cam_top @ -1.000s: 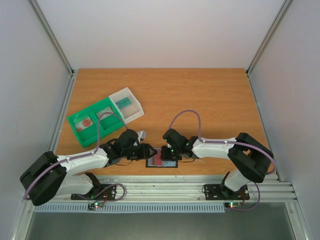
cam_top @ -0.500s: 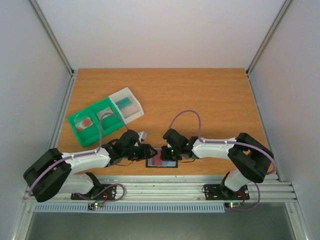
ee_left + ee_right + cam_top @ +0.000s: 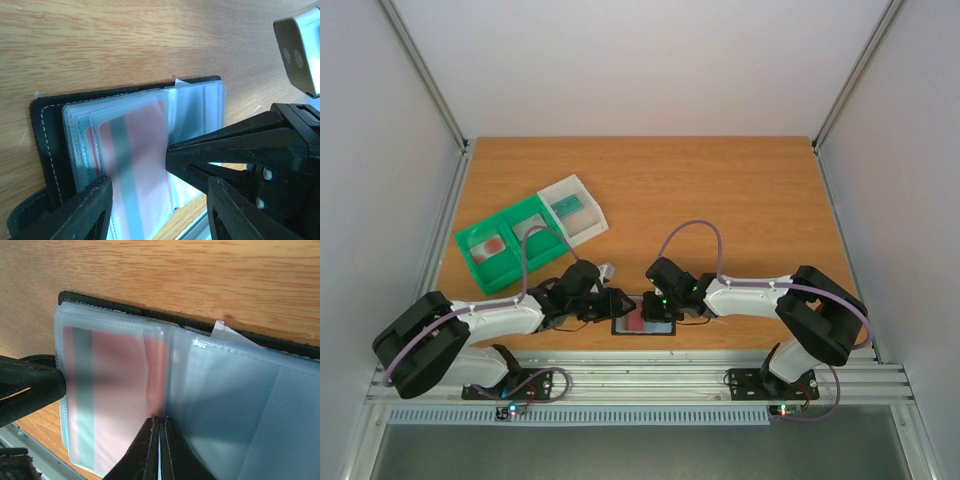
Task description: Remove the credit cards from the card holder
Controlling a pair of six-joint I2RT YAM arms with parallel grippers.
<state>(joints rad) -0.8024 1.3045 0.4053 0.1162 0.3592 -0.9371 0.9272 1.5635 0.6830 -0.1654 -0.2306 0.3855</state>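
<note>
The wooden desk (image 3: 740, 200) fills the top view. At the upper left of it sits the green-and-white sorting tray (image 3: 470, 248), with a teal card (image 3: 567, 206) in its white end and a reddish card (image 3: 495, 244) in a green compartment. Down at the lower middle, right at the near edge, the card holder (image 3: 623, 327) lies open and flat, clear sleeves fanned out. A red-pink card (image 3: 115, 385) with a grey-green stripe is tucked inside the top sleeve (image 3: 100, 322), on the left half of the right wrist view. The left pincer (image 3: 157, 210) is spread wide, 1 finger on either side of that sleeve's lower edge, gripping nothing. The right pincer (image 3: 159, 422) is squeezed together, its tips right at the sleeve's inner edge. Whether a leaf is caught between them, I cannot tell.
</note>
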